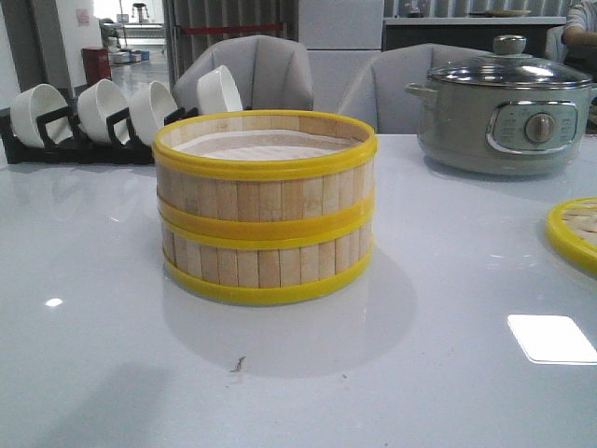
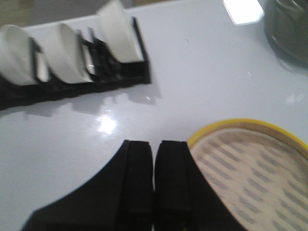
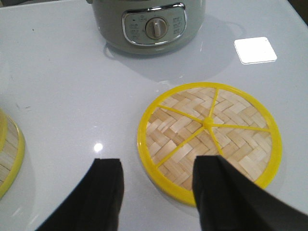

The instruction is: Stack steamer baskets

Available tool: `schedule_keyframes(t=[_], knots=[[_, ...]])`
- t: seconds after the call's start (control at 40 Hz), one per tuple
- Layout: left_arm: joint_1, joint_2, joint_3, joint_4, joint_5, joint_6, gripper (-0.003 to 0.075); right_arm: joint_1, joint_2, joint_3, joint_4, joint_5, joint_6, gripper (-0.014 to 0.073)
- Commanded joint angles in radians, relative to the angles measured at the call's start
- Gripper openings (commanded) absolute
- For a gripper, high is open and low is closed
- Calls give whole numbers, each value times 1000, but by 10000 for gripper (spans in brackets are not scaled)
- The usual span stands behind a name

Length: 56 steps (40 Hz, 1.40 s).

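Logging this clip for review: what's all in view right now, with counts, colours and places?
baskets: 2, pale bamboo with yellow rims, stacked at table centre
lid: 1, woven bamboo, yellow rim and spokes, flat on table right of the stack
pot: 1, grey-green, glass lid, back right
bowls: 4, white, in black rack, back left
table: 1, glossy white
chairs: 2, grey, behind table
left gripper: black, shut, beside the stack
right gripper: black, open, over the lid's near edge

Electric pot (image 1: pixel 504 117) and racked bowls (image 1: pixel 103 110) on table (image 1: pixel 93 355).
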Motion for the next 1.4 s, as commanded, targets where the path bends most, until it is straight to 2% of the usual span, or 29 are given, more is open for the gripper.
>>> schedule_keyframes(t=[0.0,0.125,0.225,0.325,0.55,0.899,1.199,1.374], knots=[[117,-131,-17,-34,-60,2,90,3,-7,-42,-3,-78,-7,444],[245,-237,85,-42,-88,-6,88,3,-7,-42,-3,-78,-7,444],[333,-321,216,-111,-122,-6,88,3,-7,-42,-3,-78,-7,444],[374,-420,384,-136,-185,-6,88,3,-7,-42,-3,-78,-7,444],[376,-657,781,-126,-364,-6,88,3,-7,-42,-3,-79,-7,444],[245,-971,1248,-76,-576,-7,88,3,-7,-42,-3,-84,-7,444],[238,-1117,1550,-77,-673,-33,88,3,-7,-42,-3,-54,-7,444],[238,-1124,1612,-95,-697,-33,88,3,-7,-42,-3,-25,-7,444]])
